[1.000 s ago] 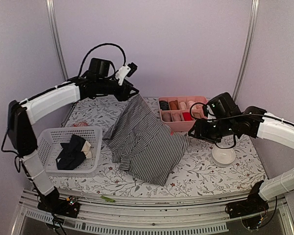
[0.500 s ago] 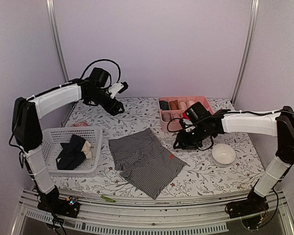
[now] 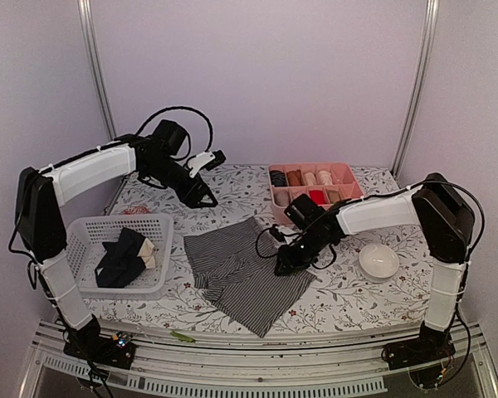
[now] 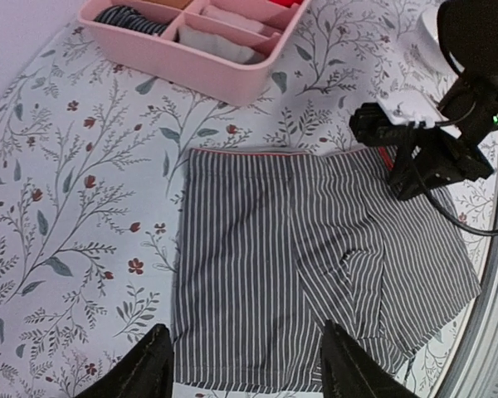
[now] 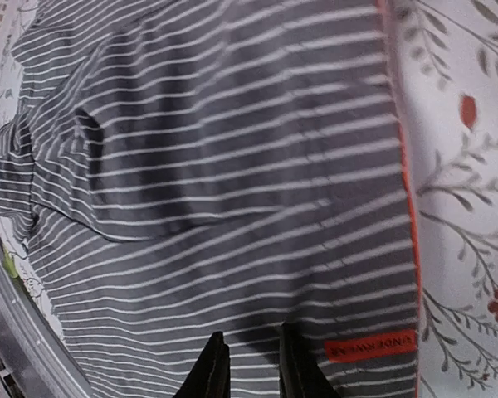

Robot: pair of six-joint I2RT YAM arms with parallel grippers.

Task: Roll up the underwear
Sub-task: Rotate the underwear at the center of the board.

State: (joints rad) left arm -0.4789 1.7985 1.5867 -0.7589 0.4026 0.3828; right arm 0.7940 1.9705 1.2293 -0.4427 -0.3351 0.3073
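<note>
Spotting the striped underwear [image 3: 247, 274] spread flat mid-table, near the pink tray [image 4: 224, 79]. Hovering above with the left gripper [image 4: 247, 358] wide open, empty. Right gripper [image 5: 247, 365] nearly closed at the waistband, hold unclear. Could drag, bunch the cloth, skew the roll.

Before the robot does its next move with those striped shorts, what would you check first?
1. The striped underwear lies spread on the table: ok, though one leg is creased.
2. The left gripper is open and empty: ok.
3. The right gripper has a hold near the waistband: cannot tell; its fingers stand close together over the cloth.
4. The pink tray is apart from the cloth: ok.
5. The white bowl is apart from the cloth: ok.
</note>
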